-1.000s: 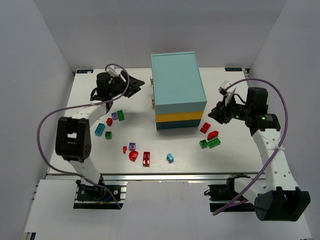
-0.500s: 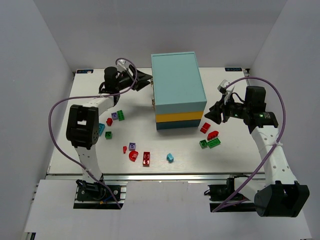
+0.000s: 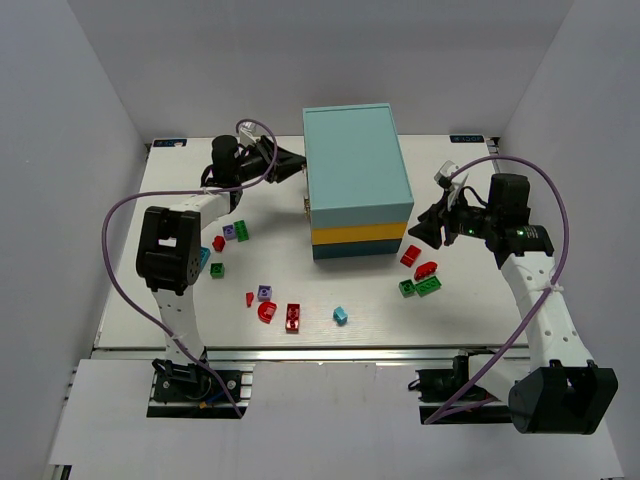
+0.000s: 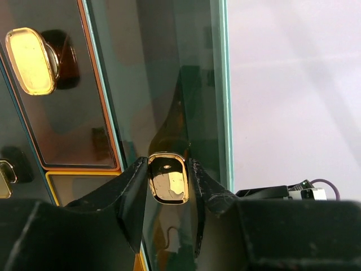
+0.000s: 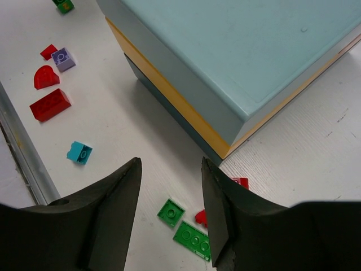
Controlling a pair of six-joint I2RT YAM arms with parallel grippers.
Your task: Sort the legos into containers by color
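We see the cabinet [image 3: 355,170] in the middle of the table [image 3: 480,300], toward the back. The left gripper [image 3: 296,168] is at its left side, a drawer handle [image 4: 167,178] between its fingers. Legos [image 3: 228,245] lie left of the cabinet and before it; a smaller group [image 3: 420,275] lies at its right, near the right gripper [image 3: 420,232]

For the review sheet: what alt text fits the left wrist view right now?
The left pincer straddles a small gold handle on a clear drawer. Its black fingers sit tight beside the handle, though actual contact is unclear. A second gold handle shows at upper left, and a white wall fills the right.
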